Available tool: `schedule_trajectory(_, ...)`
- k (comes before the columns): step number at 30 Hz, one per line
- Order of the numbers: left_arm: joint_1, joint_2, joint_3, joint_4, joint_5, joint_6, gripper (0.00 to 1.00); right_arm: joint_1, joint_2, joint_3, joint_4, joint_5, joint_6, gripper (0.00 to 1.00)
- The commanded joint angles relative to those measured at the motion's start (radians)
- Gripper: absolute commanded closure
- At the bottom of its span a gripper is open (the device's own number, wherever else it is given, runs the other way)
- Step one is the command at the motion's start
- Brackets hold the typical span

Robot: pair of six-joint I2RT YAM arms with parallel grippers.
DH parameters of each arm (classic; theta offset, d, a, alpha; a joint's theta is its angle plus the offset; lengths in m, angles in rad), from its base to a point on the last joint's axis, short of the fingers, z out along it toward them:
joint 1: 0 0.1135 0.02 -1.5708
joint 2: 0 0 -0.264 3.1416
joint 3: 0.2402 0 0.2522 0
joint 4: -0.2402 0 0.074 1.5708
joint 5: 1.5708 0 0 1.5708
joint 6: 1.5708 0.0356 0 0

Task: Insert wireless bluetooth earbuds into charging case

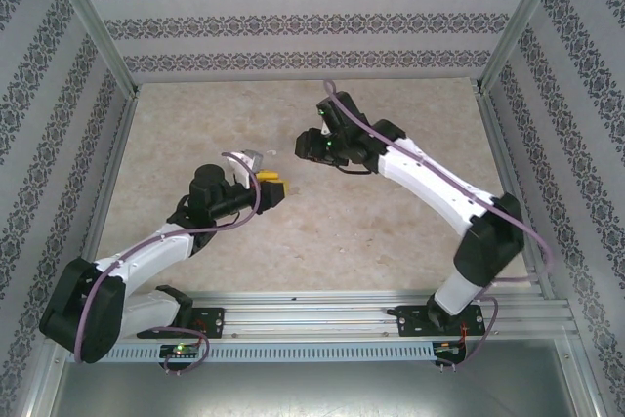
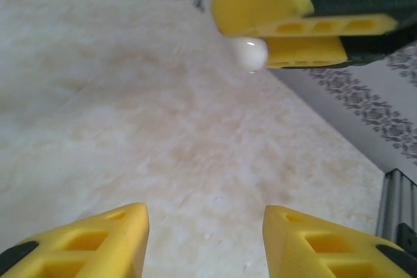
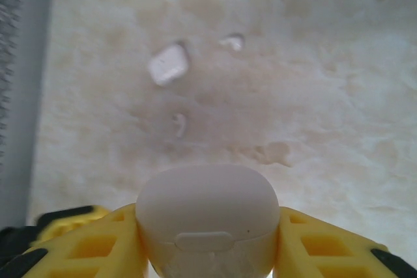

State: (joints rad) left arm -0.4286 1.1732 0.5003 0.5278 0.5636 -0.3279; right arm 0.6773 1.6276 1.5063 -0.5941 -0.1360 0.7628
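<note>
Two white cases, held case (image 3: 207,193) clamped in right gripper (image 3: 207,226), second case (image 3: 168,64) on table (image 3: 339,96), two loose earbuds, upper earbud (image 3: 231,42), lower earbud (image 3: 178,124), left gripper (image 2: 205,216) wide apart, empty.

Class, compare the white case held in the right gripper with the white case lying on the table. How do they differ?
The held case is clamped between the jaws of the right gripper; the table case lies free, with nothing touching it. The held case shows a lid seam and a front tab; the table case is too blurred for detail. Both are white and rounded.
</note>
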Motion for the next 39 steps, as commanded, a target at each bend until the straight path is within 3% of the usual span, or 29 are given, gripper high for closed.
schedule_trajectory(1, -0.056, 0.000, 0.041, 0.193, -0.049, 0.029, 0.50, 0.027, -0.044, -0.076, 0.085, 0.006, 0.085, 0.64)
schedule_trajectory(8, -0.124, 0.058, 0.105, 0.286, -0.103, 0.007, 0.50, 0.056, -0.139, -0.139, 0.125, -0.010, 0.133, 0.64)
schedule_trajectory(24, -0.131, 0.148, 0.124, 0.424, -0.119, -0.055, 0.59, 0.060, -0.203, -0.233, 0.269, -0.113, 0.245, 0.63)
schedule_trajectory(39, -0.132, 0.178, 0.132, 0.495, -0.137, -0.096, 0.92, 0.058, -0.204, -0.247, 0.270, -0.138, 0.243, 0.58)
